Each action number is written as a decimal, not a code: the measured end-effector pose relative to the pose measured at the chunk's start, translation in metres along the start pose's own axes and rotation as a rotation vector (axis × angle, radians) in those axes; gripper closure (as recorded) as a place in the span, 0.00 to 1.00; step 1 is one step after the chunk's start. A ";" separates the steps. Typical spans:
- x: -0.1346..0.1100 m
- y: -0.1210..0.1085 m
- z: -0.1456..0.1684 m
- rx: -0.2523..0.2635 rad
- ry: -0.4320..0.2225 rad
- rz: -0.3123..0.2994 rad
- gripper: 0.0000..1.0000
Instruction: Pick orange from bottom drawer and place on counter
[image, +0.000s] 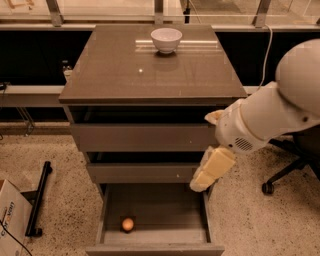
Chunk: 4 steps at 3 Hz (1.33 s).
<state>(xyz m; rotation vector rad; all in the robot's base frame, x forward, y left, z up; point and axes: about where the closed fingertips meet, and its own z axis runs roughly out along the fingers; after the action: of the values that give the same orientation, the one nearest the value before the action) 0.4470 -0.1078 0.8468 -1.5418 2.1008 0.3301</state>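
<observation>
The orange (128, 224) is seen lying front left in the pulled-out bottom drawer (162, 205). The hand (200, 182) is held over the drawer's right side; it is fully open. A white bowl (166, 40) is set on the counter (125, 70).

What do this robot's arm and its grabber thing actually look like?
The arm is bulky and smooth, built of rounded white shells, with a small patch of vent holes near the wrist. No cables or markings show on it. The gripper is a blocky, pale cream-yellow piece, hanging just above the right edge of the open bottom drawer.
</observation>
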 end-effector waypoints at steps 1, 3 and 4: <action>0.003 0.008 0.058 -0.064 -0.060 0.018 0.00; 0.008 0.010 0.128 -0.164 -0.094 0.045 0.00; 0.009 0.010 0.130 -0.169 -0.095 0.047 0.00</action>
<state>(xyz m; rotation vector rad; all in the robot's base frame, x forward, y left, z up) 0.4690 -0.0493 0.7315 -1.5395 2.0829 0.5996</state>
